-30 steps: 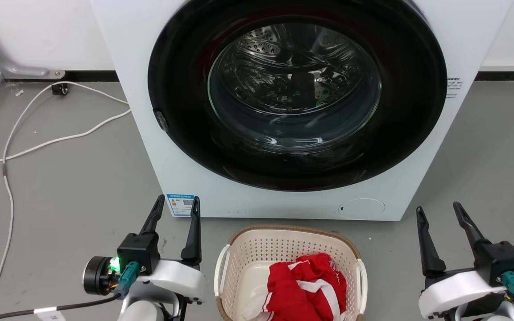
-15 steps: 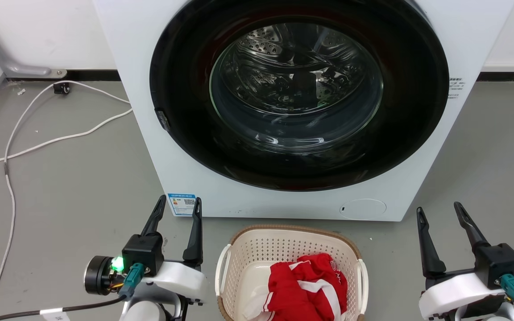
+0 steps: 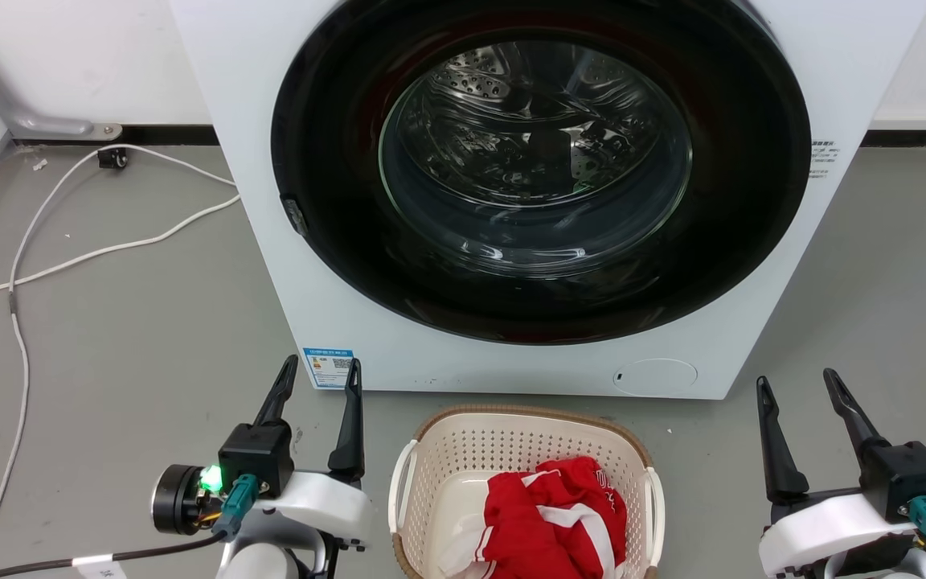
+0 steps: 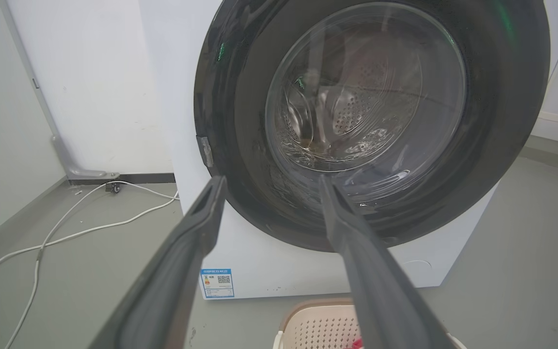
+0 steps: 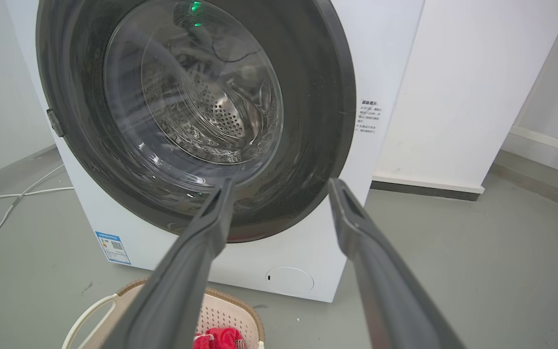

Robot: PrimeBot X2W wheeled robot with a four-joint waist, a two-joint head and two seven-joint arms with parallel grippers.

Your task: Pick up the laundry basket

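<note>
Laundry basket [image 3: 463,450] is seen on the grey floor [image 3: 125,362], right in front of the washing machine [image 3: 254,161], at bottom centre of the head view. A red-and-white garment [image 3: 551,515] is piled inside (heaped toward the basket's right side). The basket is not gripped by either arm.

Left gripper [image 3: 321,363] is held with fingers spread and nothing between them, near the basket's left handle [image 3: 397,490] but apart from it. Right gripper [image 3: 797,378] is likewise spread and empty, and is set well clear of the right handle [image 3: 655,503]. Both pairs of fingers are pointed toward the machine.

In both wrist views the round glass door [image 3: 535,161] is framed behind the fingers, and the basket rim is caught at the bottom edge. The steel drum can be seen through the glass. A white cable [image 3: 93,256] is laid across the floor left of the machine.
</note>
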